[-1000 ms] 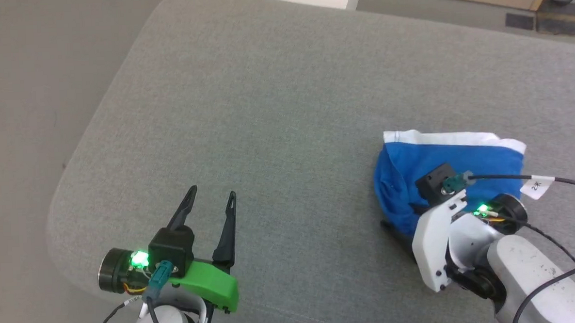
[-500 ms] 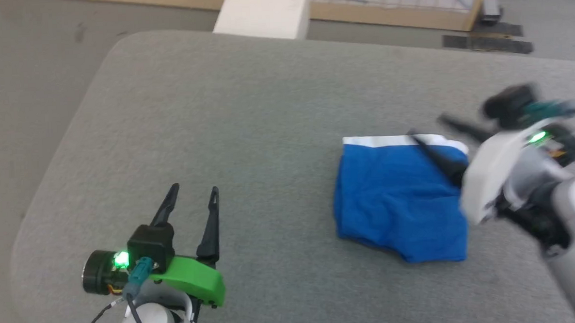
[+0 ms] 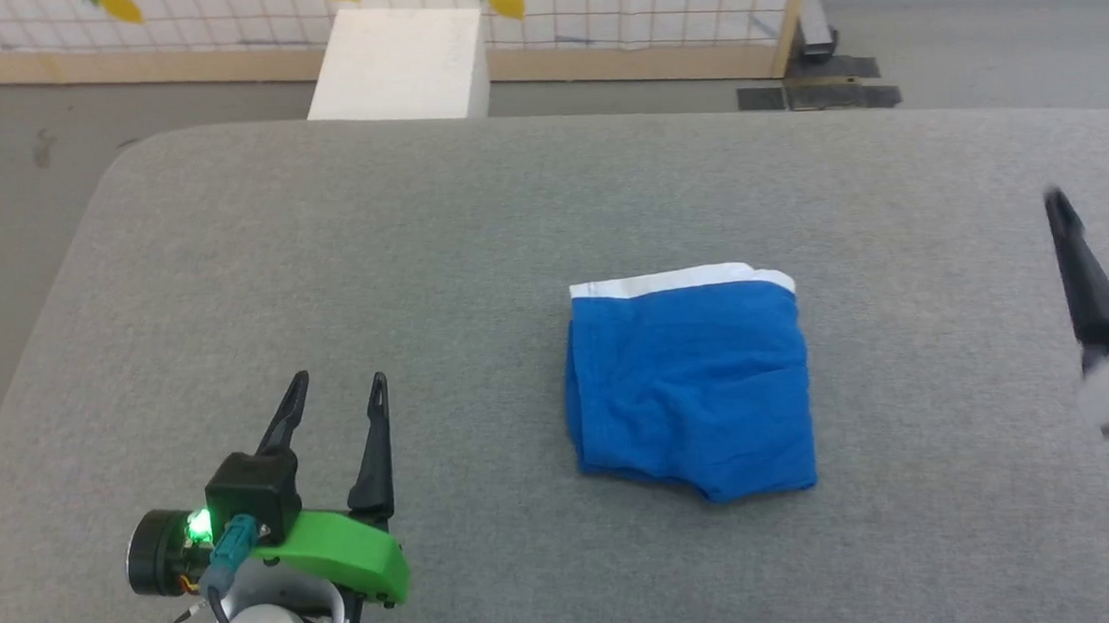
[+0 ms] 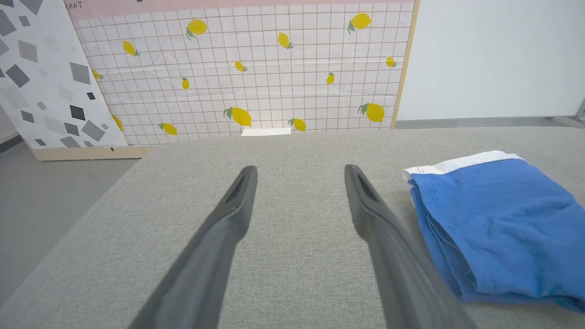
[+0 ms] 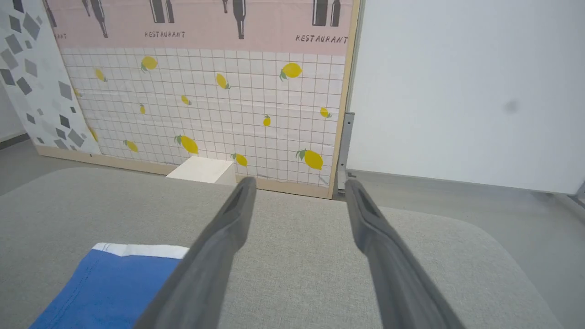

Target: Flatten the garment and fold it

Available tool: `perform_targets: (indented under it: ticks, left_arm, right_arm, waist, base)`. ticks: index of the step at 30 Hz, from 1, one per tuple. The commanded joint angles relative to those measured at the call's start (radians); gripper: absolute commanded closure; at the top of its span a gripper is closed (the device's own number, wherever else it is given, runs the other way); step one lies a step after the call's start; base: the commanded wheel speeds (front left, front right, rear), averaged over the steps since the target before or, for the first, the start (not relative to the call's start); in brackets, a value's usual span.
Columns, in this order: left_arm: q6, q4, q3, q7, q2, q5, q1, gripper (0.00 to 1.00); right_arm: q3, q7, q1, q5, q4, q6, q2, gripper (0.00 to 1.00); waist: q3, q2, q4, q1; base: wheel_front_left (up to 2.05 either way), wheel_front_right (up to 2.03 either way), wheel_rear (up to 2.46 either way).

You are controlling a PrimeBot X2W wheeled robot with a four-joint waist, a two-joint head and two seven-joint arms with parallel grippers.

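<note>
Grey cushion (image 3: 233, 232) — folded garment (image 3: 689, 380) between left pincer (image 3: 338, 382) and right pincer (image 3: 1100, 196) — both agape.

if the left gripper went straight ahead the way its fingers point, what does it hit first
Nothing close: the open left gripper points along the bare grey padded surface, with the royal-blue fabric shorts off to its right. Beyond the far edge the white box lies roughly in line, though depth is unclear.

You see soft, matt blue cloth shorts (image 3: 689, 390) lying on a rough grey woven cloth table top (image 3: 439, 242). The long dark fingers (image 4: 219, 237) of the left gripper (image 4: 300, 168) look like smooth, dull plastic.
</note>
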Motion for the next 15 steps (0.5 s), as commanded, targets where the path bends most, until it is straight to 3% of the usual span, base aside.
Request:
perform_targets:
  ticks: [1, 7, 15]
  left_arm:
    - [0.009, -0.005, 0.007, -0.007, 0.007, -0.015, 0.017, 0.00]
    - [0.020, -0.013, 0.021, -0.011, 0.009, -0.024, 0.033, 0.00]
    - [0.020, -0.012, 0.008, -0.013, 0.016, -0.020, 0.056, 0.00]
  right_arm:
    - [-0.026, -0.027, 0.047, -0.016, -0.022, -0.001, 0.027, 0.00]
    - [-0.103, -0.102, 0.210, -0.073, -0.114, -0.001, 0.150, 0.00]
    - [-0.100, -0.169, 0.360, -0.140, -0.193, -0.001, 0.273, 0.00]
  waist:
    - [-0.007, 0.0000, -0.009, 0.0000]
    - [-0.011, 0.0000, -0.006, 0.0000]
    - [-0.014, 0.0000, 0.007, 0.0000]
  base:
    - [0.00, 0.00, 0.00]
    - [0.00, 0.00, 0.00]
    - [0.00, 0.00, 0.00]
